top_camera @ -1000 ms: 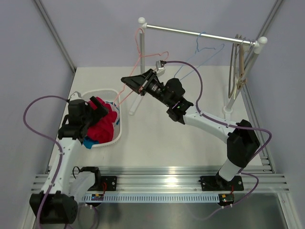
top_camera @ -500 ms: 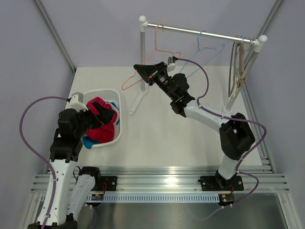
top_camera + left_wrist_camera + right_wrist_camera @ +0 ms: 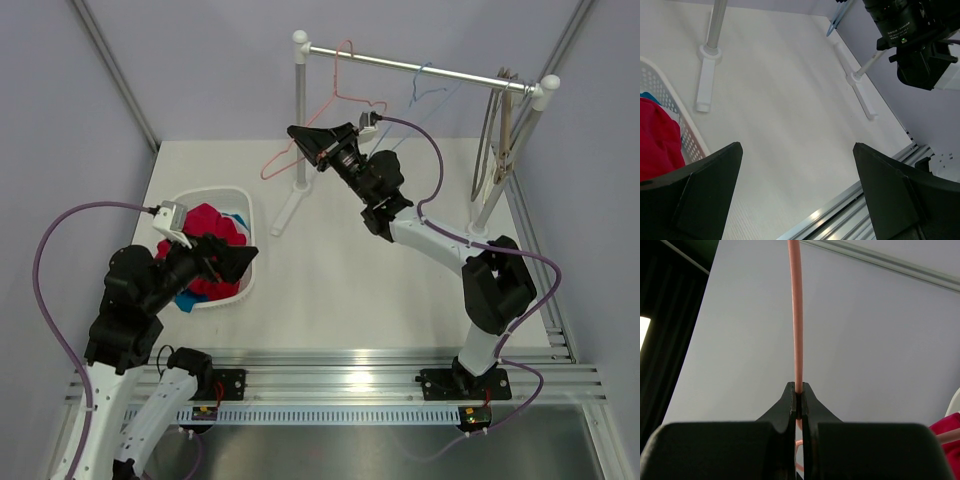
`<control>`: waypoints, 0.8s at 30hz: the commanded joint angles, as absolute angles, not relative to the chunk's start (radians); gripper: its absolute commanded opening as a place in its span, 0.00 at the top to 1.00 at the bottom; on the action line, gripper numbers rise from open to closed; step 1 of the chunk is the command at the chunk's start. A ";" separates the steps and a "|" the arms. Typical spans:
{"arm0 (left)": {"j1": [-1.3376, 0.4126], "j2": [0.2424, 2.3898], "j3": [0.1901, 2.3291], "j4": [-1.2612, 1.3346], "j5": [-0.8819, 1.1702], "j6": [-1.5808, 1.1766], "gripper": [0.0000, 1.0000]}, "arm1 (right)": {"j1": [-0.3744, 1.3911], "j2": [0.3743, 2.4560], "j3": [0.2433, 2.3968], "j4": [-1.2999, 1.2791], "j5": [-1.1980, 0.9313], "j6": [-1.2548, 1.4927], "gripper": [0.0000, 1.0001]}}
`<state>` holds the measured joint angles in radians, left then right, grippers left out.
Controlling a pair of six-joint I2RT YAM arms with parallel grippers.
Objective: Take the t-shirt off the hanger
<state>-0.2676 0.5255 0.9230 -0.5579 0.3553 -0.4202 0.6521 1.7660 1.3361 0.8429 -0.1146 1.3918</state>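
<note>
The red t-shirt (image 3: 203, 222) lies bunched in the white basket (image 3: 245, 203) at the left, off the hanger. It shows at the left edge of the left wrist view (image 3: 657, 142). My right gripper (image 3: 297, 137) is shut on the bare pink wire hanger (image 3: 335, 108), whose hook is up at the rail. In the right wrist view the jaws (image 3: 798, 391) pinch the pink wire (image 3: 795, 315). My left gripper (image 3: 243, 260) is open and empty beside the basket's near right side, and nothing lies between its jaws in the left wrist view (image 3: 799, 195).
A metal clothes rail (image 3: 440, 72) stands at the back on two white posts with feet (image 3: 288, 212). A blue wire hanger (image 3: 428, 92) and a wooden hanger (image 3: 503, 130) hang on it. Blue cloth (image 3: 183, 297) also lies in the basket. An aluminium rail (image 3: 340, 380) runs along the near edge.
My right gripper has carried the pink hanger to the right along the rail. My left arm has risen by the basket, with its gripper open.
</note>
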 commanded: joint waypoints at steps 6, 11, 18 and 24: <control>-0.295 0.520 0.888 -0.537 0.408 -0.373 0.01 | 0.637 1.738 1.396 0.914 -0.143 1.379 1.00; -0.302 0.520 0.890 -0.538 0.520 -0.354 0.01 | 0.595 1.761 1.402 0.902 -0.143 1.399 1.00; -0.307 0.494 0.871 -0.538 0.578 -0.368 0.01 | 0.542 1.822 1.384 0.899 -0.176 1.430 1.00; -0.308 0.502 0.867 -0.538 0.555 -0.365 0.01 | 0.541 1.818 1.300 0.959 -0.209 1.427 0.65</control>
